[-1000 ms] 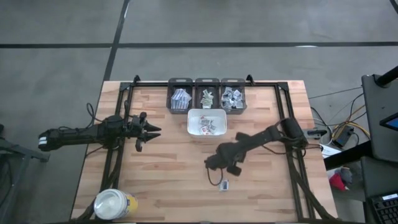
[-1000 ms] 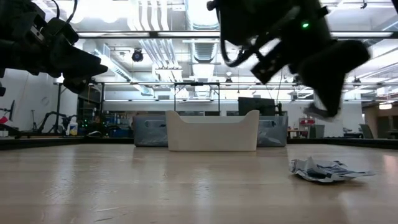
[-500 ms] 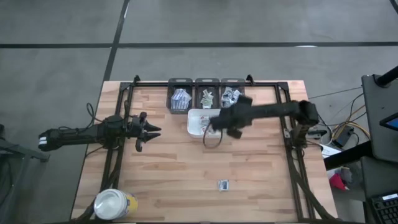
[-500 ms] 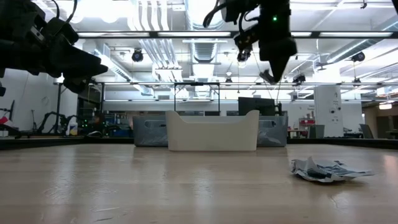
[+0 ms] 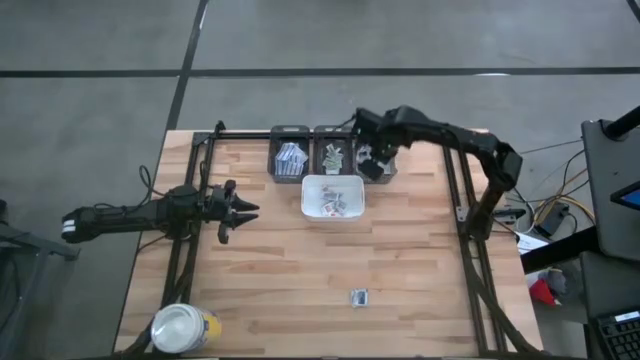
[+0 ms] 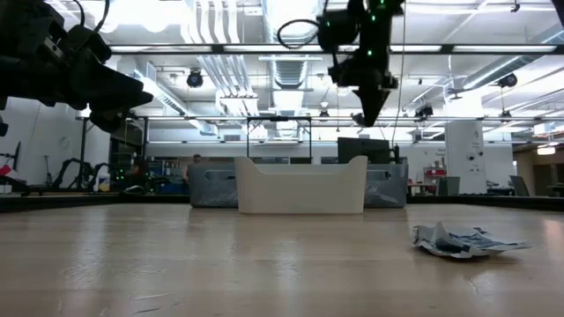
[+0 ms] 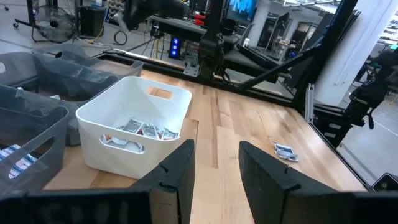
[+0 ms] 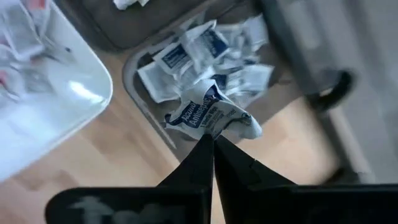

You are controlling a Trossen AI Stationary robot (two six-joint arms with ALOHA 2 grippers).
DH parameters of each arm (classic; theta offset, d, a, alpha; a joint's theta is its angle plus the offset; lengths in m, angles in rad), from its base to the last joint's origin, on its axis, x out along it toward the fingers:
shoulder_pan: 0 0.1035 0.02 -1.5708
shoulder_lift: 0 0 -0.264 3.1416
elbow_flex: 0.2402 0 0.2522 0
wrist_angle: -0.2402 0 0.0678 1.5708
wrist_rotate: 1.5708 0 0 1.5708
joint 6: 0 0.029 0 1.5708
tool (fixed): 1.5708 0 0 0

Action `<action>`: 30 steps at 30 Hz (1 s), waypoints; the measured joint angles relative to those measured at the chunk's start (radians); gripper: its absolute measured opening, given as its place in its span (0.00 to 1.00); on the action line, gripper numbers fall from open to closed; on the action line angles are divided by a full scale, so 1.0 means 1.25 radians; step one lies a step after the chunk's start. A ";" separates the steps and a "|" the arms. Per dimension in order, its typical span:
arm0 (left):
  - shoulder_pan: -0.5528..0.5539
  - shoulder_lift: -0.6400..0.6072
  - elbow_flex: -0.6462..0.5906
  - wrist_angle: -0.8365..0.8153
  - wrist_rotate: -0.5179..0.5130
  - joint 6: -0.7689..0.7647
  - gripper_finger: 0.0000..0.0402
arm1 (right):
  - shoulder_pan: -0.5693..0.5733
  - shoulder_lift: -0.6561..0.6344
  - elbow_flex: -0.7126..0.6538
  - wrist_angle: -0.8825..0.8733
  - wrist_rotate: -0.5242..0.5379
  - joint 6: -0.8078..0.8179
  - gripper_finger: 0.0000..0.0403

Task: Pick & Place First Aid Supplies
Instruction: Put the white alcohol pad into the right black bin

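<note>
A wooden table (image 5: 300, 280) is seen from above. Three dark bins are lined along its far edge, and a white tray (image 5: 333, 196) is set just in front of the middle one. The rightmost bin (image 5: 374, 157) is heaped with small white packets (image 8: 205, 46).

The right arm is stretched over that bin. The right gripper (image 5: 366, 160) is pressed together, and one crumpled white packet (image 8: 211, 115) is pinched at the fingertips. In the right wrist view the packet is held directly above the heap, near the bin's wall on the tray side. Its long axis is laid across the line of the fingers. The coming move is judged to be a release, so what counts is that the packet stands over the bin and not over the tray beside it.

The left gripper (image 5: 238, 210) is parked well to the left, its fingers spread and nothing between them.

One stray packet (image 5: 359, 297) is left on the near part of the table, well apart from both arms.
</note>
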 joint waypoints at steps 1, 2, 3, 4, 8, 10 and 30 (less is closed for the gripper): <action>0.000 0.000 0.000 0.000 0.000 0.000 0.30 | -0.024 0.005 0.000 0.003 -0.037 0.007 0.02; 0.000 0.000 0.000 0.000 0.000 0.000 0.30 | -0.047 0.010 0.000 0.006 -0.071 0.020 0.02; 0.000 0.000 0.000 0.000 0.000 0.000 0.30 | -0.069 0.017 0.000 0.006 -0.103 0.034 0.02; 0.000 0.000 0.000 0.000 0.000 0.000 0.30 | -0.090 0.023 0.000 0.006 -0.130 0.050 0.02; 0.000 0.000 0.000 0.000 0.000 0.000 0.30 | -0.155 0.051 0.000 0.011 -0.227 0.115 0.02; 0.000 0.000 0.000 0.000 0.000 0.000 0.30 | -0.174 0.071 0.000 0.013 -0.237 0.135 0.02; 0.000 0.000 0.000 0.000 0.000 -0.001 0.30 | -0.206 0.224 0.000 0.056 -0.235 0.009 0.02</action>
